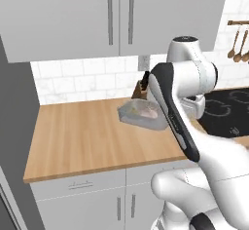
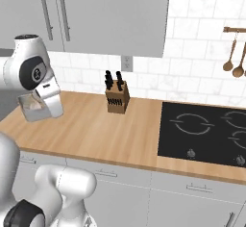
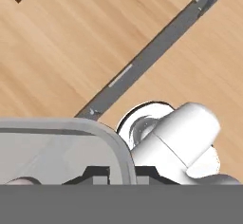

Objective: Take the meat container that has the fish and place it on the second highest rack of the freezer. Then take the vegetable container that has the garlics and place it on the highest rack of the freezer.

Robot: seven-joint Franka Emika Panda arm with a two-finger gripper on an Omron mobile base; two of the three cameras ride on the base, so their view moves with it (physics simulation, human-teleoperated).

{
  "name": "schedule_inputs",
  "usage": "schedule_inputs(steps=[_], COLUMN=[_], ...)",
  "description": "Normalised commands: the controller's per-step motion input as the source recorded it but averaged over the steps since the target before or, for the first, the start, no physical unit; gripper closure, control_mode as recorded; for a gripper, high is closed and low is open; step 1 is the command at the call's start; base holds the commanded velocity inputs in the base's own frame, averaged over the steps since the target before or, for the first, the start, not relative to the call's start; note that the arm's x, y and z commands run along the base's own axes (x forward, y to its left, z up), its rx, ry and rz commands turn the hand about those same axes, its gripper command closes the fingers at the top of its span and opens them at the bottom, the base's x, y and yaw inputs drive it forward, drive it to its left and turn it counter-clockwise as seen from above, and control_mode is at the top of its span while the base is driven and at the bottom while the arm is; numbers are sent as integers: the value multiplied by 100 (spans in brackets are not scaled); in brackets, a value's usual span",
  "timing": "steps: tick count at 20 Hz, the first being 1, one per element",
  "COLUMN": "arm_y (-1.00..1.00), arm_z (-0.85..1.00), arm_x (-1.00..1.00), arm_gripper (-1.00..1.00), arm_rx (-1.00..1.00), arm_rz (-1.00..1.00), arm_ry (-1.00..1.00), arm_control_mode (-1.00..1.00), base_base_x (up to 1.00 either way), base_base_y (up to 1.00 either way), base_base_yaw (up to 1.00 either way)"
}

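Arm point(image 1: 170, 102) bent over, pincer point(image 3: 111, 173) clamped tight.

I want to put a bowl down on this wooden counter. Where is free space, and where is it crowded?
The widest bare patch of the counter lies between the dark freezer side and the clear container. Another runs in front of the knife block, up to the black cooktop. It is crowded around the container, where the arm hangs.

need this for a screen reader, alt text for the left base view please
A white robot arm reaches over a light wooden countertop, partly hiding a clear plastic tray with a pale greenish item and a pinkish one. Grey wall cupboards hang above white tile; a black cooktop sits at right.
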Motion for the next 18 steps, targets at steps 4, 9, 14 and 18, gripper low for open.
schedule_inputs(steps=[4, 9, 14, 18], arm_y=[0, 0, 0, 0], arm_z=[45, 31, 22, 6], arm_x=[-73, -17, -48, -43], arm_gripper=[100, 100, 100, 100], arm_rx=[10, 5, 0, 0], arm_rz=[31, 19, 10, 7], arm_ry=[-25, -3, 0, 0], arm_control_mode=[-100, -100, -100, -100], base_base_x=[0, 0, 0, 0], base_base_y=[0, 0, 0, 0], base_base_yaw=[0, 0, 0, 0])
